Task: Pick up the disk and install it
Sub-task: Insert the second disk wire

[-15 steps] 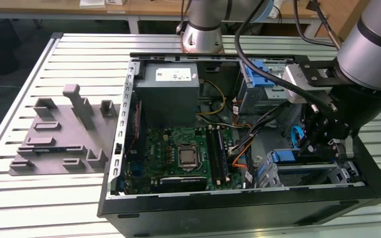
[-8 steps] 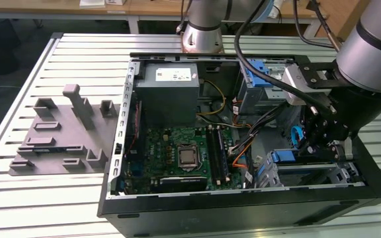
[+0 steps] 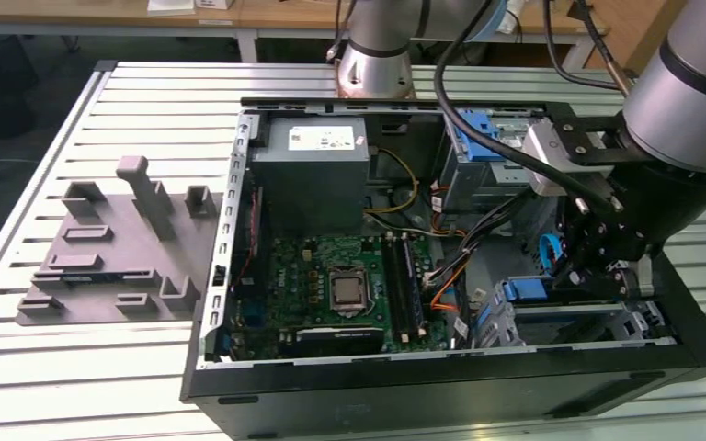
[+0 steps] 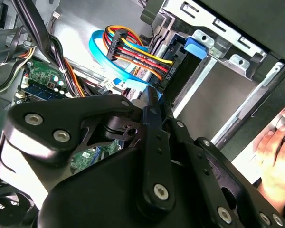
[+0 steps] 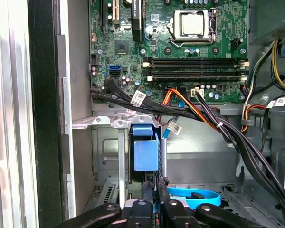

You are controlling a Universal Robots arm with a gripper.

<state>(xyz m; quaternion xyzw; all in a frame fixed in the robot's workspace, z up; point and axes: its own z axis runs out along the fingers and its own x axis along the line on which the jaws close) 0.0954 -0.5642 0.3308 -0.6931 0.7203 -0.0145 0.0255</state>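
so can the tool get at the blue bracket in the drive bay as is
Probably yes. The tool sits right by the blue bracket in the drive bay, with nothing between them. The black cables cross beyond the bracket, off that path.

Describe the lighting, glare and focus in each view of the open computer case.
Exterior view: even overhead light, mild sheen on the slatted table, case interior dimmer. Second wrist view: the black gripper looms close and dark; a hand looks overexposed. First wrist view: motherboard crisp and well lit, blue bracket brightly coloured.
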